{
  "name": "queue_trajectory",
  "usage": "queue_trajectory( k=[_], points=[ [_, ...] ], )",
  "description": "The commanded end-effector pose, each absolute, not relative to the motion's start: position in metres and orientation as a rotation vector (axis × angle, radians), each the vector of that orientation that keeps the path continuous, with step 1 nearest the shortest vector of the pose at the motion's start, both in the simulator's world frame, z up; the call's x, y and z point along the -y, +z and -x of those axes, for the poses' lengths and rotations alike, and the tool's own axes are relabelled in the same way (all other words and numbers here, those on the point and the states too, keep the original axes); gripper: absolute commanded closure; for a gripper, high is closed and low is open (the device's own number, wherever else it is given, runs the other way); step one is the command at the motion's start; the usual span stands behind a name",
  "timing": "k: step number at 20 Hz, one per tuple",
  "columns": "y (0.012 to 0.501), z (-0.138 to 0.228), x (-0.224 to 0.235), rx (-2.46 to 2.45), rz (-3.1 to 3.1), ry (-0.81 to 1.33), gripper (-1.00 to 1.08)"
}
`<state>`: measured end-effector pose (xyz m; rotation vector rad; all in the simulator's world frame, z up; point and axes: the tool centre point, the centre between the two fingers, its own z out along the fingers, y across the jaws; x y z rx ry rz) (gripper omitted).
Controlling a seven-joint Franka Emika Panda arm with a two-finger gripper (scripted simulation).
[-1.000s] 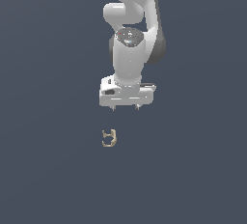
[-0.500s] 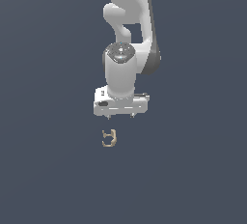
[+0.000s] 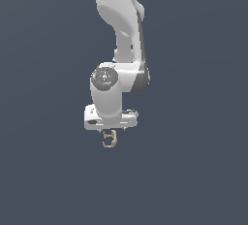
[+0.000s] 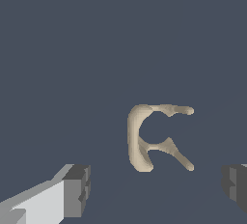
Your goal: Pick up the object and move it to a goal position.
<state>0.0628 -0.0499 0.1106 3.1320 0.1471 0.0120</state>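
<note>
White Franka arm (image 3: 118, 30) comes down from the top of the exterior view, its upper part cut off by the frame edge. Its white gripper (image 3: 111, 131) sits low over the flat dark grey-blue desk (image 3: 193, 170); no desk edges or corners show in either view, so the position on the desk can't be given against them.

Small tan irregular object with curved claw-like loops (image 3: 110, 139) lies on the desk directly under the gripper body. In the exterior view its top part shows just below the gripper's underside, and the fingertips are too small and dark to separate from it, so contact can't be judged there.

Wrist view is clearer: the object (image 4: 152, 138) shows whole as a C-shaped curve with two prongs. One grey finger pad with its white finger (image 4: 72, 191) sits on one side; the other finger pad (image 4: 236, 187) is cut off at the frame edge on the opposite side. The object lies between the two, nearer the cut-off finger than the other but touching neither, with bare desk visible on both sides. Jaws stand wide apart, nothing gripped.

Height of the fingertips above the desk can't be told. No other items visible around the object in either view.
</note>
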Motion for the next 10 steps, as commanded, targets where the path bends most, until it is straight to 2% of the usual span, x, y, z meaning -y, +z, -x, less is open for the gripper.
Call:
queue_trajectory(
  k=[1, 10],
  points=[
    [0.102, -0.068, 0.057, -0.149, -3.135, 0.007, -0.92],
    [0.090, -0.073, 0.066, -0.149, -3.138, -0.001, -0.92]
  ],
)
